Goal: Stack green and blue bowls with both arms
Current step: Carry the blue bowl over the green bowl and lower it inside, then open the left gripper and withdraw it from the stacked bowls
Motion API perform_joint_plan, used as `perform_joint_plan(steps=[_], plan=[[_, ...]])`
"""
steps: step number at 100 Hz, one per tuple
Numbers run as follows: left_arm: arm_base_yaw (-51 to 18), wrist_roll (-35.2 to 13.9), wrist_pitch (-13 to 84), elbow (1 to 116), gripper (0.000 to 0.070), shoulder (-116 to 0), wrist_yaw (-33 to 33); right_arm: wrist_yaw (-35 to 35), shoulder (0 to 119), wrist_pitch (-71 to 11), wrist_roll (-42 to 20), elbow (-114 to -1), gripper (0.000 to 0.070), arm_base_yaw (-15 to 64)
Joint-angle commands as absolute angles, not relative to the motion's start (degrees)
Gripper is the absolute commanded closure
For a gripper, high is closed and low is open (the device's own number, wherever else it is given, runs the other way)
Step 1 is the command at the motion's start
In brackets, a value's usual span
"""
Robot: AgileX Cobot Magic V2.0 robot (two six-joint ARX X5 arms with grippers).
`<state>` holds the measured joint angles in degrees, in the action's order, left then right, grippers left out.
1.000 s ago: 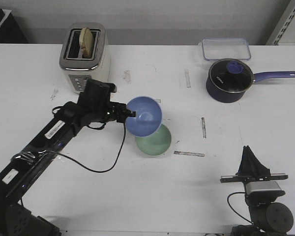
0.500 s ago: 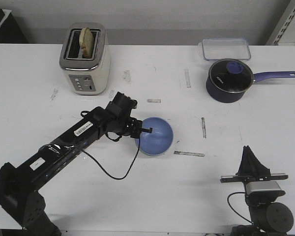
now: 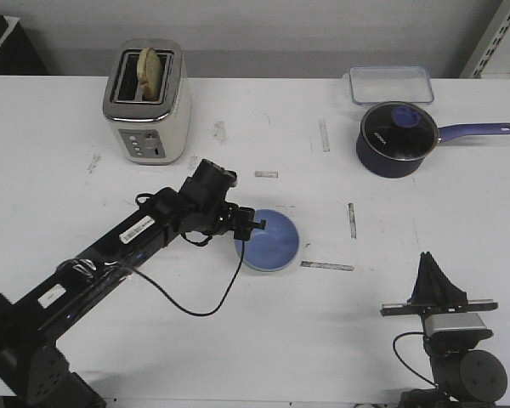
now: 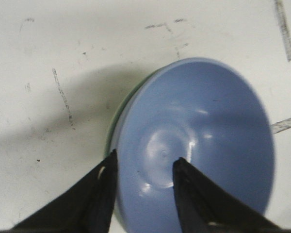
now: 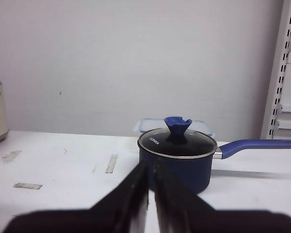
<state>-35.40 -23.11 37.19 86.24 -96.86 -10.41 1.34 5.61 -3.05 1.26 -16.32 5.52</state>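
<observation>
Reaching out over the white table (image 3: 238, 340), my left arm (image 3: 127, 234) stretches from the near left corner toward the middle, and my left claw (image 3: 253, 224) sits at the rim of the blue bowl (image 3: 272, 241). In the left wrist view its two fingers (image 4: 104, 187) are spread apart, one inside the blue bowl (image 4: 199, 145) and the other outside the rim, with the rim between them; neither looks pressed against it. That bowl rests nested in the green bowl (image 4: 112, 130), of which only a thin pale edge peeks out on one side. In the front view I cannot make out the green one at all under the blue.

My right claw (image 3: 432, 276) stays parked at the near right edge, well apart from the bowls. In the right wrist view its fingers (image 5: 136, 194) are pressed nearly together with nothing between them, pointing toward the dark blue saucepan (image 5: 177, 158) with its glass lid.

A toaster (image 3: 146, 102) holding bread stands at the far left, and a clear container (image 3: 391, 84) lies behind the saucepan.
</observation>
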Motion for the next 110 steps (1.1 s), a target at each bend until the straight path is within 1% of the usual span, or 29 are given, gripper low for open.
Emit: perform_joint_plan(steps=[1, 14, 32, 39, 47, 51, 57, 62, 66, 76, 78, 81, 85, 98, 110], plan=[[-35.9, -23.4, 36.9, 87.6, 0.0399, -95.4, -10.6, 1.5, 5.6, -2.6, 1.3, -16.4, 0.0687, 5.5], [-35.9, -22.3, 37.2, 87.6, 0.04, -92.4, -10.5, 1.5, 5.6, -2.6, 1.3, -16.4, 0.0687, 5.5], [-35.9, -13.8, 34.7, 87.4, 0.0405, -87.4, -9.8, 1.5, 5.6, -2.6, 1.3, -16.4, 0.0687, 5.5], [-35.9, -10.9, 31.2, 86.2, 0.0417, -85.1, -8.6, 1.5, 5.6, -2.6, 1.3, -16.4, 0.0687, 5.5], [-35.7, -8.6, 24.8, 82.5, 0.0424, -81.6, -6.0, 1.5, 5.6, -2.6, 1.3, -16.4, 0.0687, 5.5], [-35.4, -7.4, 21.6, 80.1, 0.0444, -79.7, -3.7, 1.5, 5.6, -2.6, 1.3, -16.4, 0.0687, 5.5], [-34.9, -5.2, 17.1, 76.2, 0.0511, -76.8, -0.2, 1.5, 5.6, -2.6, 1.3, -16.4, 0.0687, 5.5], [-34.2, -3.1, 14.0, 72.6, 0.0529, -74.3, 2.0, 1.5, 5.6, -2.6, 1.3, -16.4, 0.0687, 5.5], [-33.6, -1.3, 11.6, 69.7, 0.0547, -72.5, 2.9, 1.5, 5.6, -2.6, 1.3, -16.4, 0.0687, 5.5], [-31.9, 2.7, 5.4, 62.0, 0.0555, -68.1, 3.2, 1.5, 5.6, -2.6, 1.3, -16.4, 0.0687, 5.5], [-31.5, 3.2, 4.3, 60.6, 0.0572, -67.2, 3.2, 1.5, 5.6, -2.6, 1.3, -16.4, 0.0687, 5.5], [-30.9, 4.1, 2.8, 58.5, 0.0622, -66.0, 3.2, 1.5, 5.6, -2.6, 1.3, -16.4, 0.0687, 5.5], [-29.8, 4.8, 1.5, 56.1, 0.07, -64.6, 3.0, 1.5, 5.6, -2.6, 1.3, -16.4, 0.0687, 5.5], [-25.0, 4.7, 0.8, 50.3, 0.0699, -59.9, 0.7, 1.5, 5.6, -2.6, 1.3, -16.4, 0.0687, 5.5], [-19.9, 2.7, 0.1, 46.0, 0.0699, -54.7, -1.5, 1.5, 5.6, -2.6, 1.3, -16.4, 0.0687, 5.5]])
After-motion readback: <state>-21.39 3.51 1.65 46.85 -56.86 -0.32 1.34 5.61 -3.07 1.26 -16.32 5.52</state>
